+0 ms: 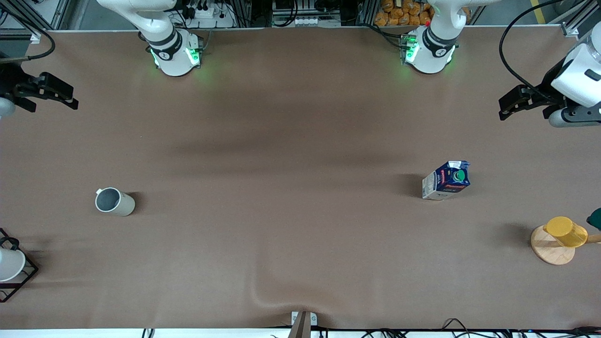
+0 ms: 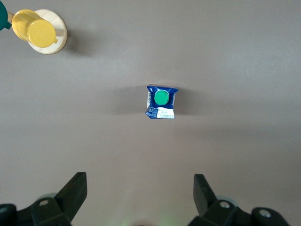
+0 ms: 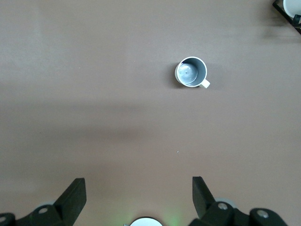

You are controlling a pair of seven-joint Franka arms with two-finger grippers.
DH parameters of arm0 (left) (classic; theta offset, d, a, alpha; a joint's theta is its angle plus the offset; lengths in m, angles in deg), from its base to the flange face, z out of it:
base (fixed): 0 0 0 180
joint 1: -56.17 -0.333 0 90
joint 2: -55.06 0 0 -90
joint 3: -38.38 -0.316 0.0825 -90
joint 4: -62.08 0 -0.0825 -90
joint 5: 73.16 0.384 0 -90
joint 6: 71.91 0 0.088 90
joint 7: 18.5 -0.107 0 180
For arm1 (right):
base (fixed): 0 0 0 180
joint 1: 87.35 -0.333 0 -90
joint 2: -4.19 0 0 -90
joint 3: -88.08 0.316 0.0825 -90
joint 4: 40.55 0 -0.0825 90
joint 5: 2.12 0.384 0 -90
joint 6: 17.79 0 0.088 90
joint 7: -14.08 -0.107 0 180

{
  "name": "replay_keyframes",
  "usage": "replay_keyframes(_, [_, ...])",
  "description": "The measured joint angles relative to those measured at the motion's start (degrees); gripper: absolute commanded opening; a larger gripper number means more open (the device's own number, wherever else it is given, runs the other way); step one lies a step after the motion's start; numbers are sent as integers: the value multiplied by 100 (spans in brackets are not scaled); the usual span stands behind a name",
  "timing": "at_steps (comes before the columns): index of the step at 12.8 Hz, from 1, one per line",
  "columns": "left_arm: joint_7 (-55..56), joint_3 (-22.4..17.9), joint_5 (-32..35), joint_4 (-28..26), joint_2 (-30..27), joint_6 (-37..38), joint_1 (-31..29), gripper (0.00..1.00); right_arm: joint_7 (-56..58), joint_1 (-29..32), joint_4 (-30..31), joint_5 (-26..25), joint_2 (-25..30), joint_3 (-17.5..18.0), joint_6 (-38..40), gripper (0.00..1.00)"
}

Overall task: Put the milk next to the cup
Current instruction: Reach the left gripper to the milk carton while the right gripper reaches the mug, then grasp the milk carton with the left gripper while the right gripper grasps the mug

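Note:
The milk [image 1: 447, 180] is a small dark-blue carton with a green cap. It stands upright on the brown table toward the left arm's end, and it also shows in the left wrist view [image 2: 161, 101]. The cup [image 1: 114, 202] is a pale beige-grey mug with a grey inside. It stands toward the right arm's end and shows in the right wrist view [image 3: 192, 72]. My left gripper [image 1: 504, 108] is open and empty, high over the table's edge at the left arm's end [image 2: 140, 181]. My right gripper [image 1: 70, 97] is open and empty, high over the right arm's end [image 3: 138, 183].
A yellow cup on a wooden stand [image 1: 561, 237] sits nearer the front camera than the milk, with a dark green object [image 1: 595, 218] beside it. A white cup in a black wire rack [image 1: 11, 267] sits nearer the front camera than the mug. The table top is smooth [image 1: 281, 300] at the front edge.

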Motion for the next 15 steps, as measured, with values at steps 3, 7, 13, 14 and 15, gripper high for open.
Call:
replay_keyframes(3, [0,0,0,2,4,0,0,100,54,0,19,0,0,0,23,100])
replay_keyframes(7, [-5,15,9,6,433,-131,33,100,361,4,115,0,-190,-7,-96,100])
replay_keyframes(13, [-5,41,59,-193,1669,-1418,22,100,2313,104,-258,-24,-1879,-69,-982,100])
replay_keyframes(14, [-8,41,61,-306,1776,-1557,3,100,2762,177,-379,-28,-2225,-76,-1238,100])
replay_keyframes(15, [-13,43,62,-446,1823,-1698,6,100,3204,277,-433,-29,-2519,-86,-1547,100])
